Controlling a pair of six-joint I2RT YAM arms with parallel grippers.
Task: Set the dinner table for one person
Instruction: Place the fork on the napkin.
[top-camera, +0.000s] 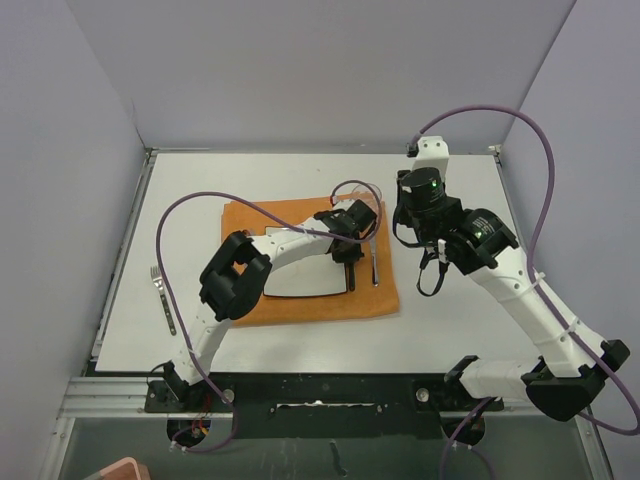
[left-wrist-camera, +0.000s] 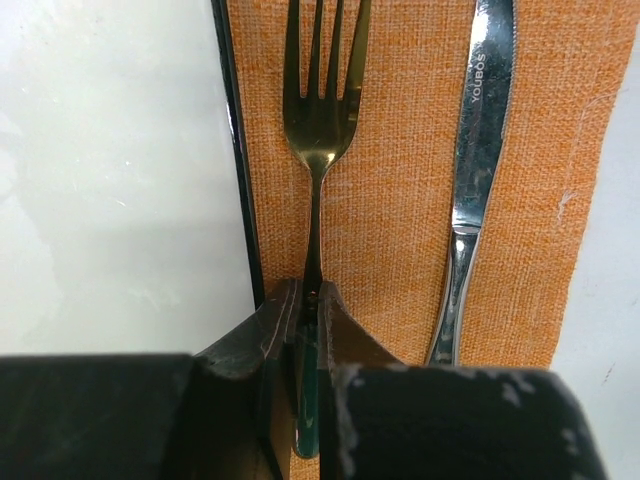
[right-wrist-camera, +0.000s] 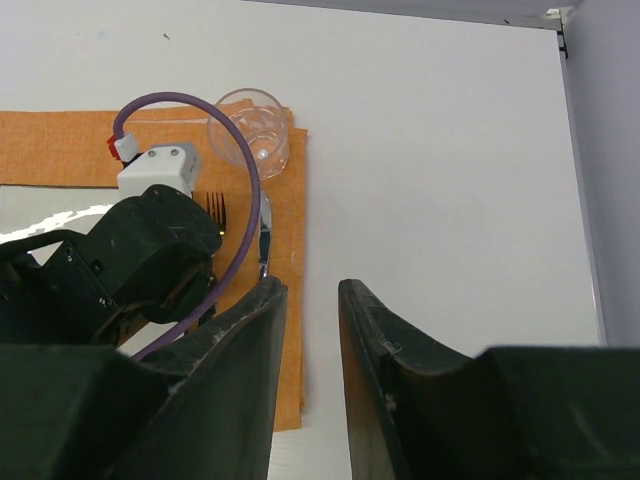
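Note:
On the white dinner table (top-camera: 450, 310) lies an orange mat (top-camera: 375, 295) with a square white plate (top-camera: 300, 280) on it. My left gripper (left-wrist-camera: 310, 300) is shut on the handle of a fork (left-wrist-camera: 318, 130), which lies flat on the mat (left-wrist-camera: 400, 200) just right of the plate's dark rim, tines pointing away. A knife (left-wrist-camera: 480, 150) lies parallel on the fork's right. From above, the left gripper (top-camera: 350, 240) is over the plate's right edge. My right gripper (right-wrist-camera: 312, 290) hangs open and empty above the mat's right edge (right-wrist-camera: 295, 330).
A clear glass (right-wrist-camera: 250, 130) stands on the mat's far right corner, beyond the knife (right-wrist-camera: 265, 240). A second fork (top-camera: 160, 297) lies on the bare table near the left edge. Grey walls close in the table's left, back and right sides.

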